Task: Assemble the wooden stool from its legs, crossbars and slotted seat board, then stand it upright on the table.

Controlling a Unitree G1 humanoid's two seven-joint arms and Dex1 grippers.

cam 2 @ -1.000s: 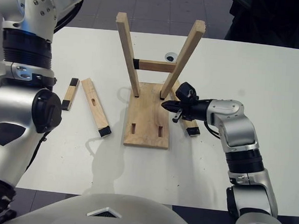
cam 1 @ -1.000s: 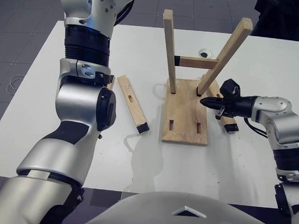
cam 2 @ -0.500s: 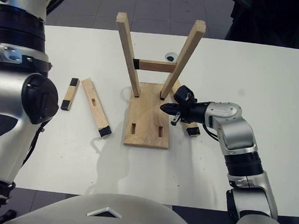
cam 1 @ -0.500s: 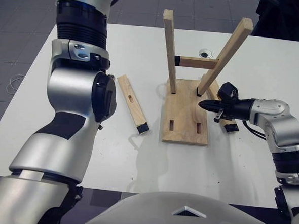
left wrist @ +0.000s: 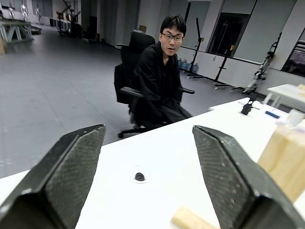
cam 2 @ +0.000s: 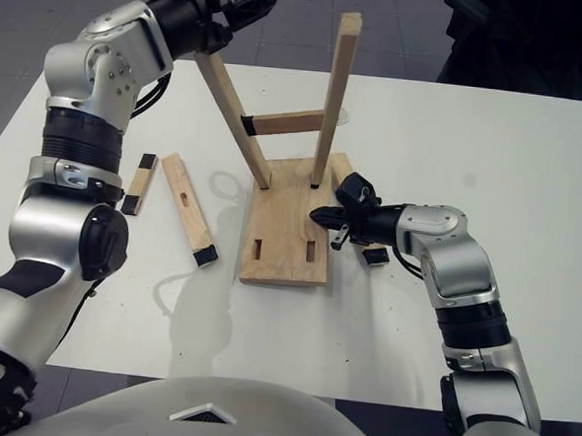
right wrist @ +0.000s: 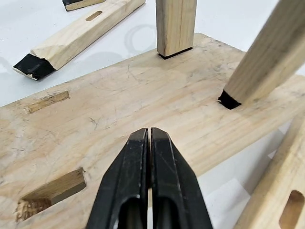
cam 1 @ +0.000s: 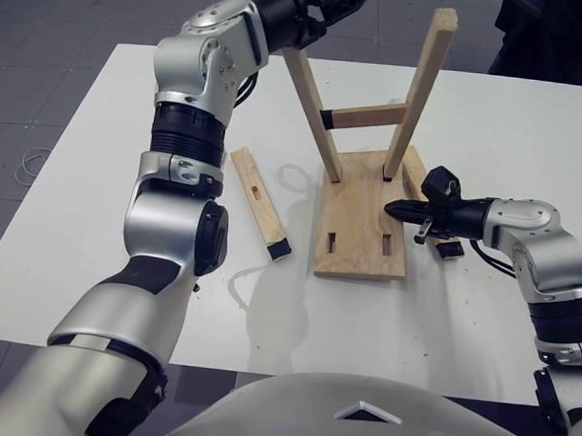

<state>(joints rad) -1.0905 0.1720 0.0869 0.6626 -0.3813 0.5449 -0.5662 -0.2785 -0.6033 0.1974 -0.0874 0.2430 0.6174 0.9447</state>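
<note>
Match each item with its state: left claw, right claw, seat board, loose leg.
1 left claw
2 right claw
3 seat board
4 loose leg

A shut, tips at the board's right edge
B lying left of the board
C open, near the top of a standing leg
D flat, two slots filled, two empty

Pairs: 1-C, 2-A, 3-D, 4-B

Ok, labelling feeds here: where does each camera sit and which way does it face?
Left eye: on the head, facing forward and down at the table; both arms show, right hand at the board.
Right eye: head's other eye, same scene and arms.
Left wrist: on that wrist, facing across the table into the room; its open fingers show.
Right wrist: on that wrist, facing down at the board; its shut fingers show.
Shared: board and standing legs, eyes and right wrist.
</note>
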